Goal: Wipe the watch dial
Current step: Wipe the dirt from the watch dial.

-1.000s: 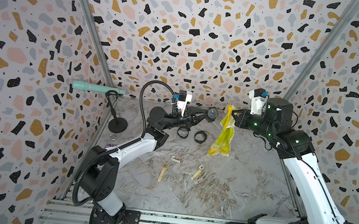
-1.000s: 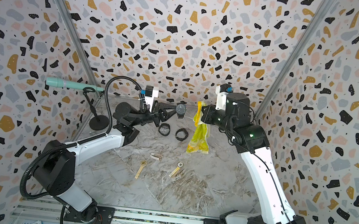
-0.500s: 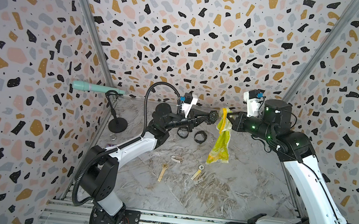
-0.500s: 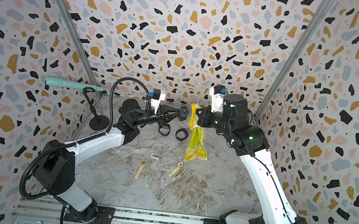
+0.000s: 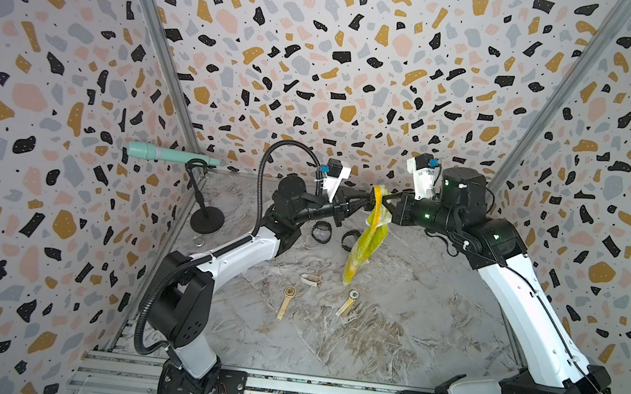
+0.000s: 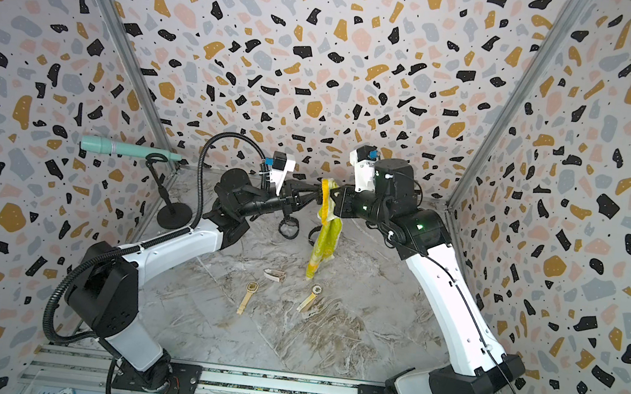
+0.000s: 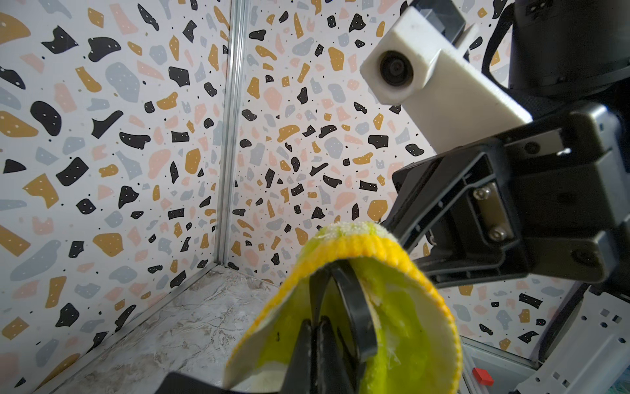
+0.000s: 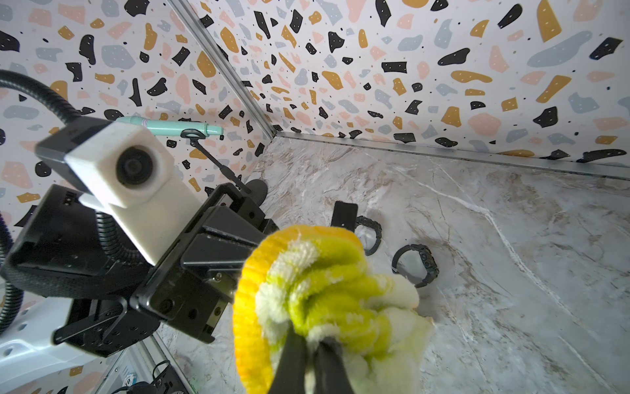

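two grips: left tool (image 7: 315, 330) holds watch (image 7: 358, 307), right tool (image 8: 312, 344) holds cloth (image 8: 324, 283).

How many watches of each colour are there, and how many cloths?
Black watches: 3, one held in the air
Tan watches: 3
Yellow cloth: 1
Total: 7

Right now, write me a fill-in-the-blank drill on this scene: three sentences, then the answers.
1. The right tool is shut on a ___ cloth.
2. The left tool grips a watch by its ___ strap.
3. On the table, ___ black watches stand looped near the hanging cloth.
Missing words: yellow; black; two.
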Robot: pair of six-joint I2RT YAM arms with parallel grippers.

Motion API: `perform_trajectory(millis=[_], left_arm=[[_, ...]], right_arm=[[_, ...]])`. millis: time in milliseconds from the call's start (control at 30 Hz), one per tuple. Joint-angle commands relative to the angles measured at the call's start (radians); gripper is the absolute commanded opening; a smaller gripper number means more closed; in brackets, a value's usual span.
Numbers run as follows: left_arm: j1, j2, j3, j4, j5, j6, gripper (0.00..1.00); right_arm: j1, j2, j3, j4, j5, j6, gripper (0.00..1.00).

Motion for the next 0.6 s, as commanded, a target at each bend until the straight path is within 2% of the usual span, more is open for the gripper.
perform_trajectory(millis=[0, 300, 567], left_arm=[[-0.010, 0.021, 0.043, 0.105, 0.021, -0.046, 0.00], [-0.042, 0.038, 0.058, 0.164, 0.059, -0.096, 0.00], [-0.046, 0.013, 0.052, 0.225, 0.075, -0.126, 0.00]], right_arm=[[0.005, 0.006, 0.052, 0.062, -0.024, -0.004, 0.00], [0.003, 0.096, 0.123, 0.054, -0.025, 0.001, 0.00], [-0.037, 0.116, 0.099, 0.043, -0.015, 0.031, 0.00]])
